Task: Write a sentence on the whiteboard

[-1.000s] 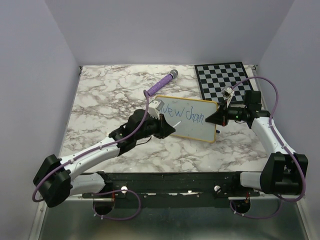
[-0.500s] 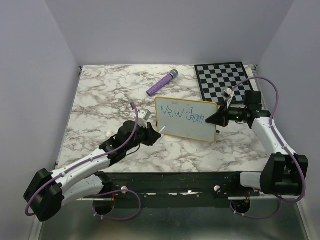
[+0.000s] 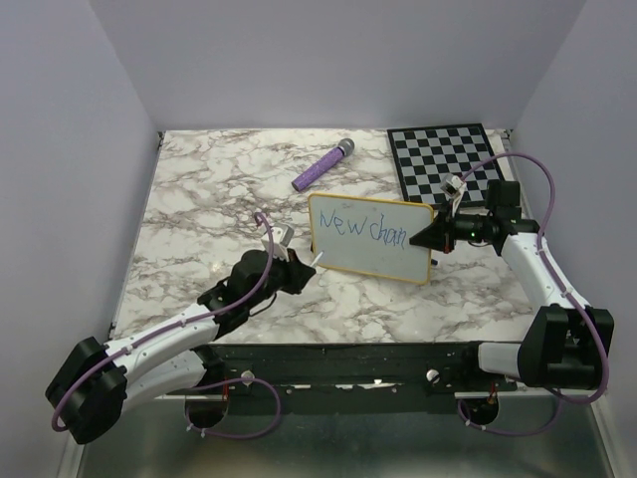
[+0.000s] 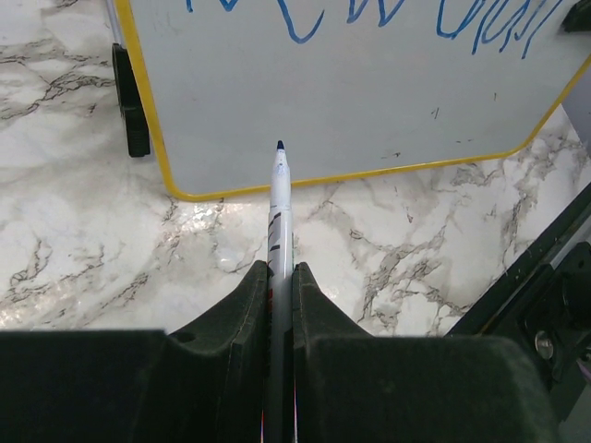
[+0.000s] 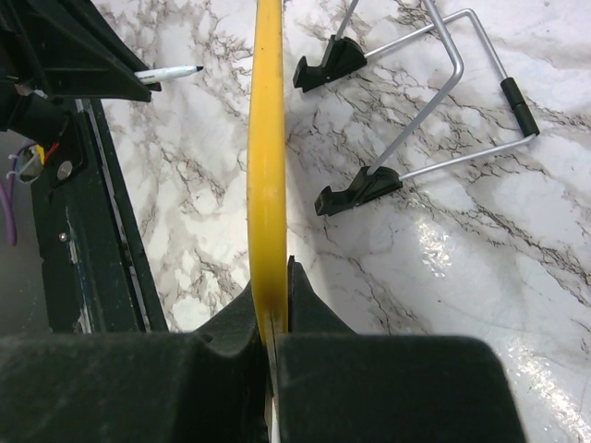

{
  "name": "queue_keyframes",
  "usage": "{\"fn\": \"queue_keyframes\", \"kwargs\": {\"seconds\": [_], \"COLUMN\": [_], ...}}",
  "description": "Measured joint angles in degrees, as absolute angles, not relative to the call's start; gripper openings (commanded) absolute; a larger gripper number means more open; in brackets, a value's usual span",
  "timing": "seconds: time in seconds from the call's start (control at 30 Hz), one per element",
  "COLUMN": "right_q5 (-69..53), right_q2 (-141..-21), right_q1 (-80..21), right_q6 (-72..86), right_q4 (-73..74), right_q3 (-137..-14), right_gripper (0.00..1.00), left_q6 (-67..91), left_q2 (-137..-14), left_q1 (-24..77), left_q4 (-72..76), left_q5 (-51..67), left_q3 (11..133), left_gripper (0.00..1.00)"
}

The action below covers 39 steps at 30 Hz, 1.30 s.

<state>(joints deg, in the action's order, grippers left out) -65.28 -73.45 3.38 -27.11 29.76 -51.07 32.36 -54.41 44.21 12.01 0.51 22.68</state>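
The whiteboard point(image 3: 370, 237), white with a thin yellow frame, stands tilted on the marble table. Blue lettering point(image 3: 366, 229) reading "New chan" runs along its top. My right gripper point(image 3: 431, 237) is shut on the board's right edge, seen as a yellow strip point(image 5: 268, 157) in the right wrist view. My left gripper point(image 3: 302, 271) is shut on a white marker point(image 4: 278, 217) with a dark blue tip. The tip points at the board's lower left corner point(image 4: 175, 189) and hovers just short of it. The board's lower part point(image 4: 351, 101) is blank.
A purple microphone point(image 3: 322, 165) lies on the table behind the board. A black-and-white checkered board point(image 3: 448, 157) lies at the back right. The whiteboard's wire stand and black feet point(image 5: 355, 189) rest on the marble. The black base rail point(image 3: 338, 358) runs along the near edge.
My left arm has pulled back from the board's face toward the near left, taking the marker off the surface. The word "New" is now uncovered. The right arm and board have not moved.
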Motion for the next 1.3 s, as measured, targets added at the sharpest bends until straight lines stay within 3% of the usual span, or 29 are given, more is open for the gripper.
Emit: {"fn": "queue_keyframes", "kwargs": {"seconds": [1.3], "right_q5": [-65.65], "right_q2": [-73.71], "right_q1": [3.38], "right_q6": [-28.12], "right_q4": [30.11], "right_q3": [-51.20], "right_gripper": [0.01], "left_q6": [34.11], "left_q2": [-58.15], "left_q1": [42.33], "left_q4": [29.93], "left_q5": [0.64], "left_q3": [12.73], "left_gripper": [0.00]}}
